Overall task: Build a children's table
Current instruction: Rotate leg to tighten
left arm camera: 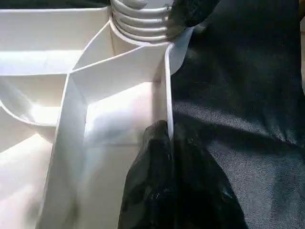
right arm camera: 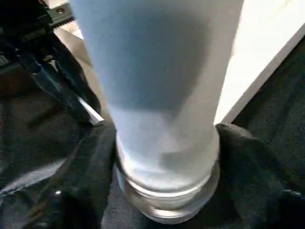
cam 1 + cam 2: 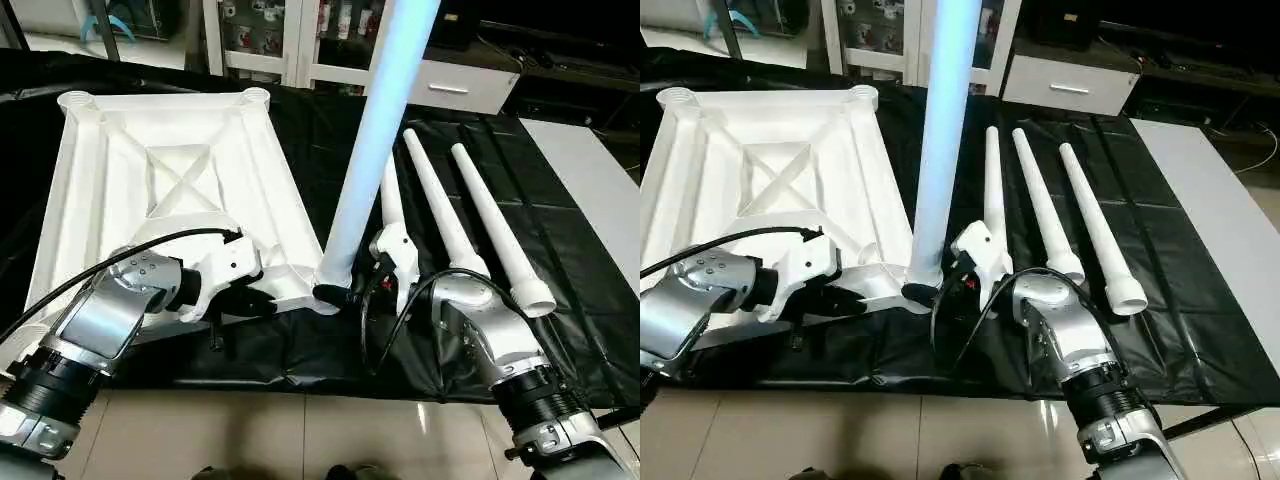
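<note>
Table top (image 3: 170, 170) is lying upside down on the black sheet (image 3: 560, 260), X-ribbed underside facing up, round corner sockets showing at the far corners. Left gripper (image 3: 262, 297) is clamping the near rim of the top: in the left wrist view one black finger (image 1: 152, 181) is sitting inside the rim wall, the other outside it, the wall pinched between them. Right gripper (image 3: 338, 295) is grasping the upright leg (image 3: 375, 140) at its base, black fingers (image 2: 90, 167) pressing on both sides of the tube just above its ribbed end. That leg is standing vertical at the near right corner of the top, ribbed end down at the corner socket; can't tell how far it is seated. Three more legs (image 3: 440, 215) are lying side by side on the sheet to the right of the upright leg, thick ends toward the robot, thin ends pointing away. White cabinets (image 3: 300, 40) are standing behind the work area. Tiled floor (image 3: 290, 440) is showing along the near edge.
</note>
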Available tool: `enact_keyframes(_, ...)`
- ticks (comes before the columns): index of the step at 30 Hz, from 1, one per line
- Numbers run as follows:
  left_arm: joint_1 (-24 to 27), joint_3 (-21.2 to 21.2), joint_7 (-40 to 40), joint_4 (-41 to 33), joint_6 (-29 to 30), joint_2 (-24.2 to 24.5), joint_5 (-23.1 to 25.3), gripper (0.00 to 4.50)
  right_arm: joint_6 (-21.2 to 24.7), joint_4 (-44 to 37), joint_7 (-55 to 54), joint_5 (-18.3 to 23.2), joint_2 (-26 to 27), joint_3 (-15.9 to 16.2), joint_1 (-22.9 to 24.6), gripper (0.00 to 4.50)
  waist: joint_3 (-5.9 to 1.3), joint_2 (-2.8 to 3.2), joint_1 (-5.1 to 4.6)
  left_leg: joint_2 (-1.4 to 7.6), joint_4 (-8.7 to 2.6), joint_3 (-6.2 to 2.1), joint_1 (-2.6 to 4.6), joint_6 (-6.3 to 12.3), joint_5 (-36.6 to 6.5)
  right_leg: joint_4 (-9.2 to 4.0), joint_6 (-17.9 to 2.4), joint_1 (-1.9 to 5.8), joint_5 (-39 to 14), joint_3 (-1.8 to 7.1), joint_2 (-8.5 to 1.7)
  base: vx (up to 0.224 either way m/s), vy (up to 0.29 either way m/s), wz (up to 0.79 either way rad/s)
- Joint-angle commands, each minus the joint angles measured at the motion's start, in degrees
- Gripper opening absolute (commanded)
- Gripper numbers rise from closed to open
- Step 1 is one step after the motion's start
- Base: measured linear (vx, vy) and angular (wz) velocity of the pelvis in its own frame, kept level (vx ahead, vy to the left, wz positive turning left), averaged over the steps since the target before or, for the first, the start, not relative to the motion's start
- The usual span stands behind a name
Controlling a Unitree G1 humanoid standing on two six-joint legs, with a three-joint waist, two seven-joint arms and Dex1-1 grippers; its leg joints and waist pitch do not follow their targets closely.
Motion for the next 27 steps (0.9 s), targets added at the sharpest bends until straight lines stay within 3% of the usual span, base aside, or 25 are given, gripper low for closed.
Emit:
enact_keyframes(1,1.82,-4.14,-2.80,2.09,0.60,0.65,1.75,0.00,0.35,0.90,-0.54,-0.49,-0.96,-0.73,0.52,3.11,-3.40,1.29,0.06,0.71,-3.47,0.70,-0.50,1.37,-8.50,-3.65,-11.05,3.87,-12.10,2.86,-2.92,0.000,0.000,0.00)
enact_keyframes(5,2.01,-4.23,-2.82,2.02,0.57,0.76,1.79,0.00,0.34,1.01,-0.26,-0.47,-0.90,-0.70,0.62,2.77,-3.52,1.31,0.09,0.72,-3.40,0.70,-0.48,1.34,-7.94,-3.53,-11.20,3.91,-11.22,2.85,-2.92,0.000,0.000,0.00)
enact_keyframes(11,2.23,-4.00,-1.90,1.96,1.41,-0.09,1.44,0.00,-0.52,3.20,-3.44,-1.56,0.66,-0.87,0.82,2.72,-3.54,1.28,0.04,0.70,-3.35,0.76,-0.47,1.38,-7.83,-3.43,-11.69,3.90,-10.61,2.86,-2.94,0.000,0.000,0.00)
enact_keyframes(14,1.37,-3.22,2.91,3.58,3.49,-3.38,2.05,0.00,-1.22,7.49,-11.80,-3.48,4.56,-1.77,-0.09,2.72,-3.13,1.47,-0.23,0.78,-3.68,0.72,-0.41,0.28,-11.70,-4.13,-10.57,3.53,-16.92,2.95,-3.13,0.000,0.000,0.00)
enact_keyframes(15,0.87,-2.72,5.56,4.53,4.53,-5.18,2.36,0.00,-1.44,9.69,-16.16,-4.15,6.70,-2.42,-0.72,2.72,-2.73,1.42,-0.27,0.73,-3.92,0.48,-0.13,-0.80,-15.23,-4.90,-8.87,3.32,-23.65,2.77,-3.20,0.000,0.000,0.00)
enact_keyframes(16,0.62,-2.37,6.94,4.96,5.15,-6.23,2.37,0.00,-1.49,10.96,-18.74,-4.45,7.97,-2.85,-1.13,2.72,-2.49,1.42,-0.67,0.59,-4.05,-0.07,0.49,-1.40,-20.24,-5.97,-5.94,2.93,-33.20,2.41,-3.45,0.000,0.000,0.00)
enact_keyframes(18,0.06,-1.51,9.74,5.71,6.66,-8.52,2.18,0.00,-1.99,14.08,-23.62,-5.13,10.48,-3.28,-2.16,2.72,-2.43,1.75,-1.16,0.48,-4.11,-0.55,0.60,-1.45,-22.86,-6.76,-3.77,2.73,-38.05,2.07,-3.58,-0.067,0.003,-0.03)
enact_keyframes(19,-0.79,-0.66,13.43,6.89,8.45,-11.44,2.30,0.00,-3.03,18.48,-29.92,-6.26,13.75,-3.50,-3.79,2.72,-2.53,1.46,-1.30,0.36,-4.00,-0.63,0.63,-1.35,-23.13,-7.02,-3.08,2.70,-39.31,1.89,-3.60,-0.055,0.008,-0.04)
enact_keyframes(20,-1.11,-0.40,14.80,7.34,9.04,-12.49,2.45,0.00,-3.55,20.19,-32.36,-6.74,14.94,-3.57,-4.45,2.72,-2.50,1.77,-1.50,0.38,-4.01,-0.77,0.72,-1.59,-23.65,-7.00,-2.89,2.54,-40.03,1.77,-3.70,0.000,0.000,0.00)
enact_keyframes(22,-2.29,0.17,19.18,9.43,9.89,-15.15,3.60,0.00,-4.88,24.81,-37.46,-6.08,18.55,-4.93,-6.63,2.71,-2.59,1.93,-2.46,0.29,-4.23,-1.46,0.49,-1.74,-25.75,-7.72,-1.21,3.19,-41.04,0.63,-3.65,-0.059,0.025,-0.11)
enact_keyframes(23,-3.13,0.30,21.23,10.81,10.02,-16.40,4.39,0.00,-5.65,27.34,-40.72,-6.15,20.24,-5.64,-8.13,2.70,-2.49,1.96,-2.45,0.44,-4.41,-1.73,0.46,-1.66,-26.82,-7.87,-0.99,3.42,-40.83,0.22,-3.62,-0.060,0.036,-0.15)
enact_keyframes(24,-3.13,0.30,21.23,10.81,10.02,-16.40,4.39,0.00,-5.65,27.34,-40.72,-6.15,20.24,-5.64,-8.13,2.70,-2.45,2.66,-2.63,0.64,-4.52,-1.83,1.05,-1.32,-29.21,-8.33,-1.38,3.38,-39.18,-0.32,-3.69,-0.049,0.051,-0.13)
enact_keyframes(25,-4.95,1.10,25.24,13.55,9.35,-18.38,5.72,0.00,-7.06,30.87,-44.56,-6.25,22.70,-6.53,-10.77,2.70,-2.24,2.63,-2.96,0.68,-4.73,-2.11,0.96,-0.95,-30.77,-8.52,-1.56,3.54,-38.14,-0.92,-3.71,0.000,0.000,0.00)
enact_keyframes(27,-6.15,1.52,27.53,15.25,8.93,-19.48,6.60,0.00,-8.41,33.54,-47.32,-6.23,24.26,-7.47,-12.72,2.70,-2.41,2.34,-3.20,0.41,-4.42,-2.10,1.86,-0.61,-31.81,-9.35,-1.36,3.24,-38.39,-1.25,-3.85,0.000,0.000,0.00)
